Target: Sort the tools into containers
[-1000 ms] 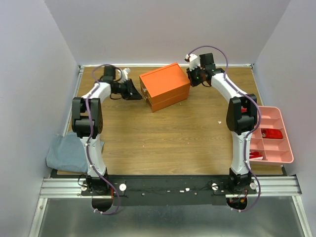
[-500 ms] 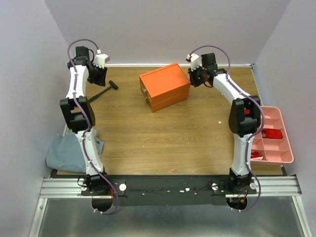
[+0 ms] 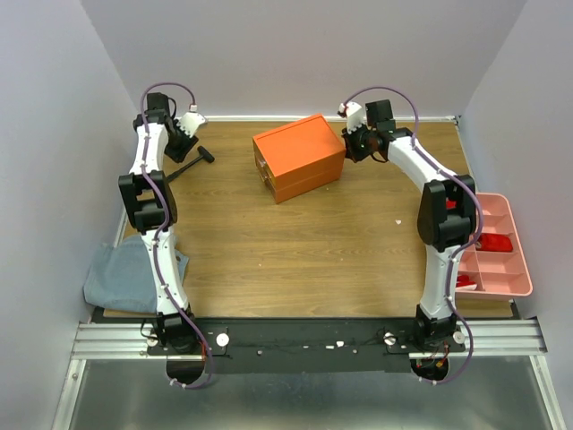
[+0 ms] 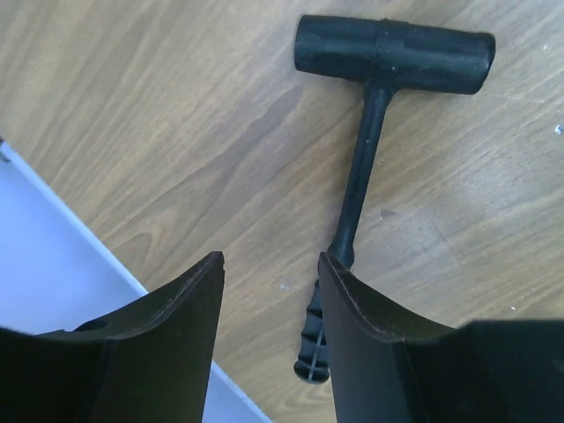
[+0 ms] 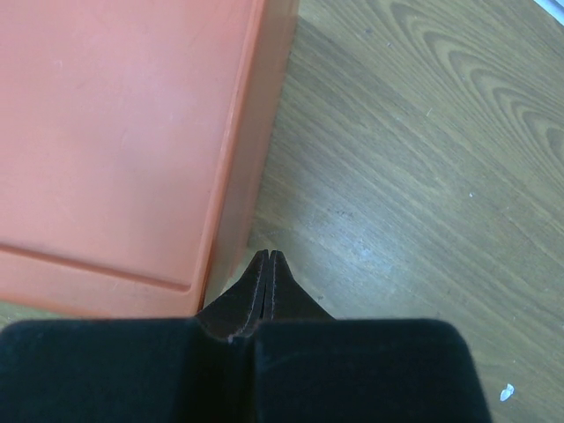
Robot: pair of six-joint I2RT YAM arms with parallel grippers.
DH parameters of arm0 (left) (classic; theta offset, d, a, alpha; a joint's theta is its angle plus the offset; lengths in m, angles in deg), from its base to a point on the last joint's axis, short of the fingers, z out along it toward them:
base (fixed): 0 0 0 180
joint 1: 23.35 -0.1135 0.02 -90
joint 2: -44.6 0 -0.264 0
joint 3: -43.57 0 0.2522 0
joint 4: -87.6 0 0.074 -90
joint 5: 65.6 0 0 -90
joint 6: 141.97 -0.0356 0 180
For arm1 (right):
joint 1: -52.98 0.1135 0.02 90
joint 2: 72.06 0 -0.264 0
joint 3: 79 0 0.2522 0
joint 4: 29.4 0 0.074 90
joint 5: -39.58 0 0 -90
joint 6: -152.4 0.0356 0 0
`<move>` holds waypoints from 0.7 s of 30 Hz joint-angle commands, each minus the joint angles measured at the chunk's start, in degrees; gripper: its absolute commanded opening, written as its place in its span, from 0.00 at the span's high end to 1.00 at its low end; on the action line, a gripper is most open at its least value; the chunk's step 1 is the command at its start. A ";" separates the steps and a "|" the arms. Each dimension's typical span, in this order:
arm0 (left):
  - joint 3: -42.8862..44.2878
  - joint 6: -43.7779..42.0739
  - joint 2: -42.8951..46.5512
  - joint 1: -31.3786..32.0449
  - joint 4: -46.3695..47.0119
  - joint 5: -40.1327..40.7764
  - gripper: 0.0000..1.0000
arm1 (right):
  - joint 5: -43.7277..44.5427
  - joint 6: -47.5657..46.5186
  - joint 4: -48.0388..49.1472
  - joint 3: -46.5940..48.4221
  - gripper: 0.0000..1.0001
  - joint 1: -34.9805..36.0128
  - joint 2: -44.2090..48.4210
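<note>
One tool is apparently remaining | top external: black T-handle tool [image 3: 186, 166] is lying far-left; red tools [image 3: 491, 242] are sitting in pink tray [image 3: 498, 215] | left wrist: left gripper [image 4: 269, 273] is hovering spread, empty, tool just beside | right wrist: right gripper [image 5: 267, 261] is pressing together, empty, beside orange box [image 5: 115, 132]

The left arm [image 3: 143, 193] is standing tall from its base at the near left. Its upper links are rising toward the far left corner, and the wrist is bending over and pointing the left claw [image 4: 270, 256] downward. Its two black fingers [image 4: 167, 326] are standing apart, gripping nothing. The right arm [image 3: 443, 215] is arching from its base at the near right, up and inward toward the far middle, with its wrist leaning leftward. The right claw [image 5: 266, 256] is pressing its fingers flat together, the tips meeting in a thin seam with nothing between them.
</note>
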 commanded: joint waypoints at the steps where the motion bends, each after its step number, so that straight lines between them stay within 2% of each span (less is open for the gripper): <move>1: 1.39 -2.04 -3.23 0.20 -1.71 0.37 0.43 | 0.88 -1.36 0.76 -2.17 0.99 0.37 3.04; 13: 4.47 -1.52 -8.07 0.20 -7.17 -1.56 0.42 | 1.50 -2.24 0.67 -3.32 0.99 1.25 3.13; 18: 2.19 -2.30 -6.32 0.46 -10.32 -6.47 0.42 | 1.85 -2.86 0.76 -4.11 0.99 1.69 3.22; 21: -0.10 -2.83 -5.96 1.17 -12.08 -6.40 0.42 | 1.94 -2.95 0.67 -4.20 0.99 2.04 3.04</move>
